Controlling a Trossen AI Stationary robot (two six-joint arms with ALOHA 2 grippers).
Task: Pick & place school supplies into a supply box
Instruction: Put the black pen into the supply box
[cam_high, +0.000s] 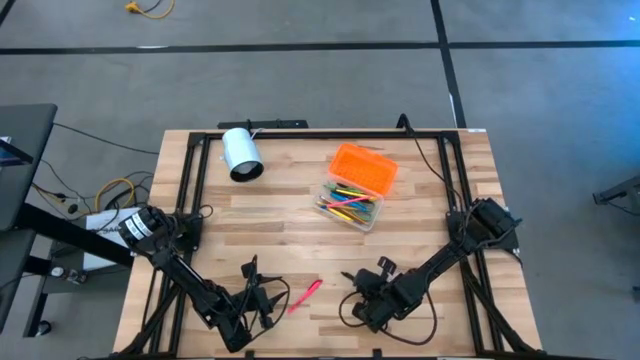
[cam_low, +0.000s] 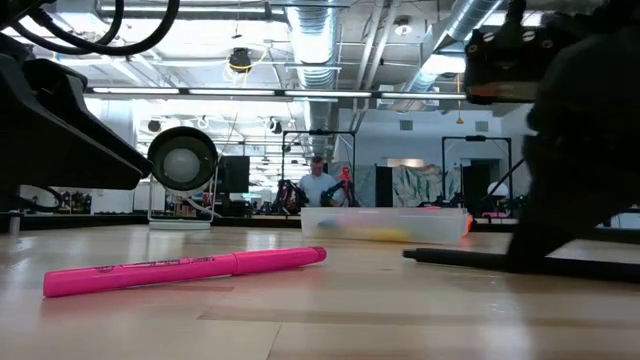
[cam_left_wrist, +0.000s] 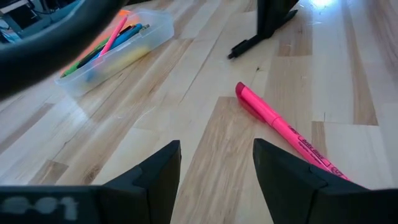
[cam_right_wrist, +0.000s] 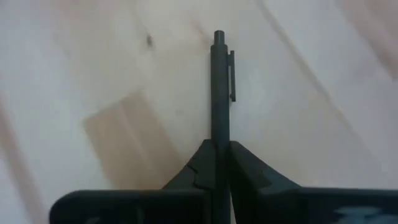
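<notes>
The right hand (cam_right_wrist: 221, 163) is clamped on a black pen (cam_right_wrist: 220, 87) lying on the bench (cam_high: 440, 215) near the front edge. The left hand (cam_left_wrist: 216, 165) hangs open beside a pink highlighter (cam_high: 305, 295). The supply box (cam_high: 350, 205) of pens sits mid-bench, its orange lid (cam_high: 364, 167) behind it.

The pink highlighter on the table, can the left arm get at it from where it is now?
Probably yes. The pink highlighter lies flat on bare wood just ahead of the left tool, whose fingers stand open, with nothing between them. The right tool is apart, shut on a black pen.
</notes>
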